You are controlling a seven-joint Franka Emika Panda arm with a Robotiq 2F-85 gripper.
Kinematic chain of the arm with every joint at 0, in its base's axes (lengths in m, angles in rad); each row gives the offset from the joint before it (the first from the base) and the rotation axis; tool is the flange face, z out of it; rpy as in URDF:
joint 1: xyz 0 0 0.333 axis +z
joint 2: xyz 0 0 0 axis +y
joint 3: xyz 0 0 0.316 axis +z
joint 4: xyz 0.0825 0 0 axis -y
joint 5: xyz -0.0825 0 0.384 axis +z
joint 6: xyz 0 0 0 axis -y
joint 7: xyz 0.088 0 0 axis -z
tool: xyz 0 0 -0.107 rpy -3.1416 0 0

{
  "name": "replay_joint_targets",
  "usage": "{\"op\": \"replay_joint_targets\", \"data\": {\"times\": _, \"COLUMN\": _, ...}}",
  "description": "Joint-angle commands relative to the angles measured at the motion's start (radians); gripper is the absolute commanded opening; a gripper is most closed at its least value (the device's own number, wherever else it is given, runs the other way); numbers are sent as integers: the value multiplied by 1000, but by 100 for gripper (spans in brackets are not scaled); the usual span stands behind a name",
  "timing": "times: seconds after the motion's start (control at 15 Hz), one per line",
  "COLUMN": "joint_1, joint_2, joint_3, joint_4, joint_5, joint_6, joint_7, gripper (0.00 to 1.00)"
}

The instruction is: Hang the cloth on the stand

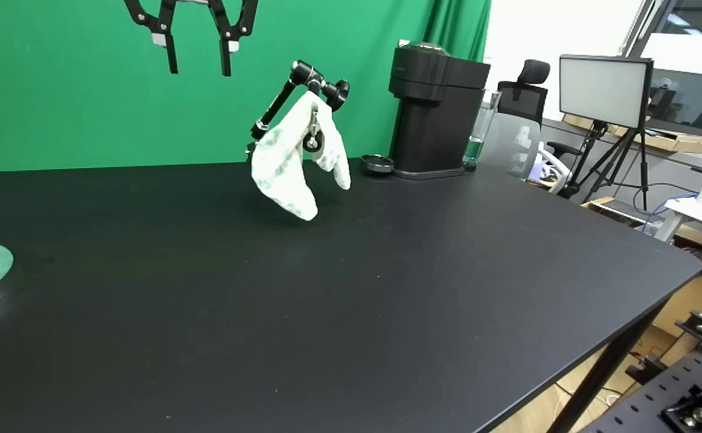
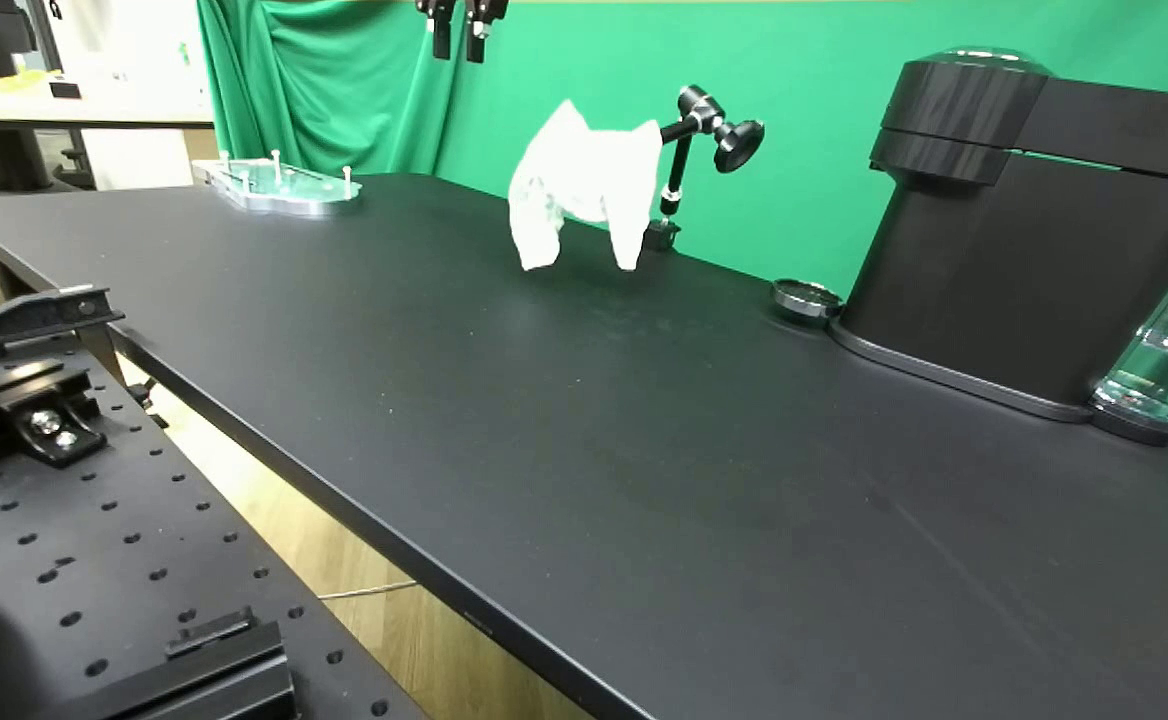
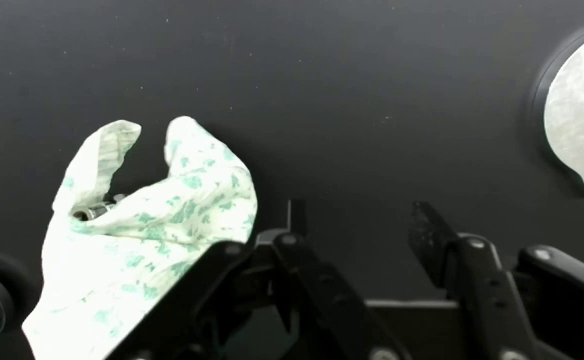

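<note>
A white cloth with green spots hangs draped over the black jointed stand, in both exterior views: cloth (image 1: 282,171), (image 2: 584,165) and stand (image 1: 276,108), (image 2: 701,108). Its loose ends hang down, seemingly just above the table. In the wrist view the cloth (image 3: 172,215) lies left of the jaws, and a small metal end of the stand (image 3: 94,210) shows in its fold; the rest of the stand is hidden. My gripper (image 1: 199,69) is open and empty, high above the table and apart from the cloth. It also shows at the top of an exterior view (image 2: 458,48) and in the wrist view (image 3: 357,220).
A black coffee machine (image 1: 432,114) with a clear tank (image 2: 1164,350) stands beside the stand. A small round tray (image 2: 806,298) lies at its foot. A clear plate with posts (image 2: 279,190) lies on the table's far side. A green curtain (image 1: 74,90) hangs behind.
</note>
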Motion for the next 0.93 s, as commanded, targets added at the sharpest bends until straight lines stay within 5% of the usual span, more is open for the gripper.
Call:
{"op": "replay_joint_targets", "data": {"times": 0.0, "joint_1": -3, "joint_2": -10, "joint_3": 10, "joint_4": 26, "joint_5": 10, "joint_6": -90, "joint_7": 22, "gripper": 88}}
{"op": "replay_joint_targets", "data": {"times": 0.13, "joint_1": -31, "joint_2": 5, "joint_3": -24, "joint_4": -45, "joint_5": -86, "joint_6": -39, "joint_7": -56, "gripper": 100}}
{"op": "replay_joint_targets", "data": {"times": 0.47, "joint_1": -32, "joint_2": -16, "joint_3": -38, "joint_4": -165, "joint_5": -249, "joint_6": -38, "joint_7": -100, "gripper": 100}}
{"op": "replay_joint_targets", "data": {"times": 0.87, "joint_1": -38, "joint_2": -18, "joint_3": -28, "joint_4": -206, "joint_5": -301, "joint_6": -49, "joint_7": -145, "gripper": 100}}
